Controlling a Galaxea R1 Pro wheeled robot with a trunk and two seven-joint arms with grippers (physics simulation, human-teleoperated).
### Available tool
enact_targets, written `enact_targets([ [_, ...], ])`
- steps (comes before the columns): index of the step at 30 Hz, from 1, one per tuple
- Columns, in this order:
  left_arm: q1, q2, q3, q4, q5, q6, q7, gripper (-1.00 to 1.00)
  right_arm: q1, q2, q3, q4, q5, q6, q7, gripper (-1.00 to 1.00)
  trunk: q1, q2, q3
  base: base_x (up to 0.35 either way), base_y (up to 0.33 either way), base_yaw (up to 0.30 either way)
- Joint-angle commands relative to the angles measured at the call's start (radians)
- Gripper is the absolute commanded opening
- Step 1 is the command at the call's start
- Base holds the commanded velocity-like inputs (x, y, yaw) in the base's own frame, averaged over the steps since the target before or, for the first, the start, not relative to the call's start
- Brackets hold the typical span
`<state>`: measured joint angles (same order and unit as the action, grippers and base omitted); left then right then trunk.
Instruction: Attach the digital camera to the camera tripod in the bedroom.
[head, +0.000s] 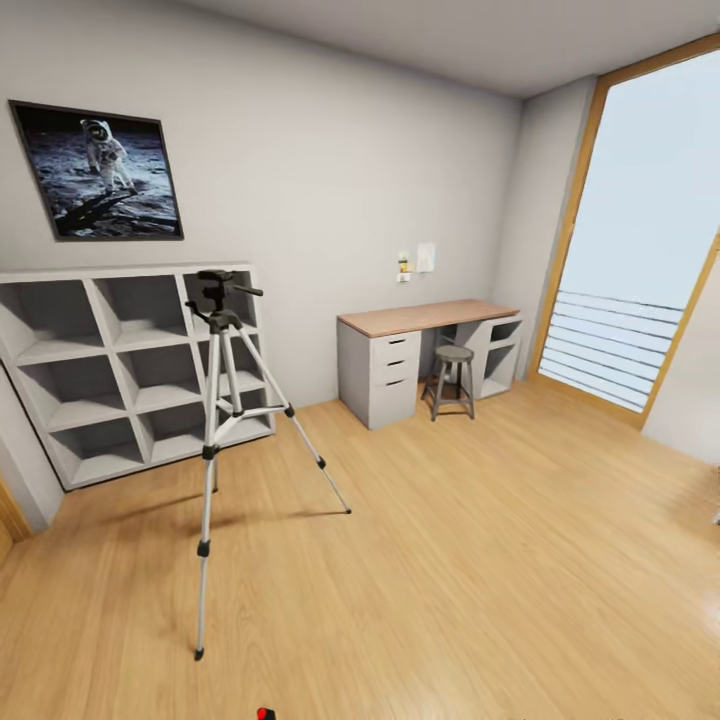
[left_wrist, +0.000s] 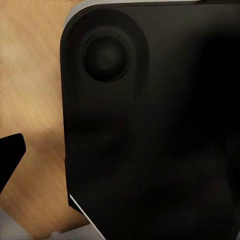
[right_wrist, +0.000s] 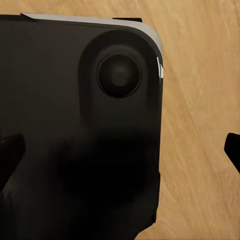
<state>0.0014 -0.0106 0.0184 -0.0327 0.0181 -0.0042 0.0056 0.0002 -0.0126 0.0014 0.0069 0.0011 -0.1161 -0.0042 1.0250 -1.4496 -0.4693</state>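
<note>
The camera tripod stands on the light wood floor at the left of the bedroom, in front of the white cube shelves. Its three silver legs are spread, and the dark head with its pan handle carries nothing. At the very bottom edge of the head view a red dot on a black sliver marks the digital camera, nearly all of it cut off. My left gripper and right gripper hang open over my own black base and the floor, with nothing between their fingers.
White cube shelves line the left wall under an astronaut moon poster. A grey desk with a wooden top and a round stool stand at the back. A tall window is at the right.
</note>
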Motion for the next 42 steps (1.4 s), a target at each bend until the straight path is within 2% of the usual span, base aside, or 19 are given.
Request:
enact_targets([
  [1,0.0,0.0,0.002,-0.001,0.002,0.0,0.001,1.0,0.0,0.0,0.0,0.001,0.0,-0.004,0.0,1.0,0.0,0.0,-0.001,0.0,0.0,-0.048],
  [42,0.0,0.0,-0.002,-0.002,-0.001,-0.002,-0.005,1.0,0.0,-0.001,0.004,0.001,0.005,-0.002,-0.001,1.0,0.0,0.0,-0.001,0.0,0.0,-0.004],
])
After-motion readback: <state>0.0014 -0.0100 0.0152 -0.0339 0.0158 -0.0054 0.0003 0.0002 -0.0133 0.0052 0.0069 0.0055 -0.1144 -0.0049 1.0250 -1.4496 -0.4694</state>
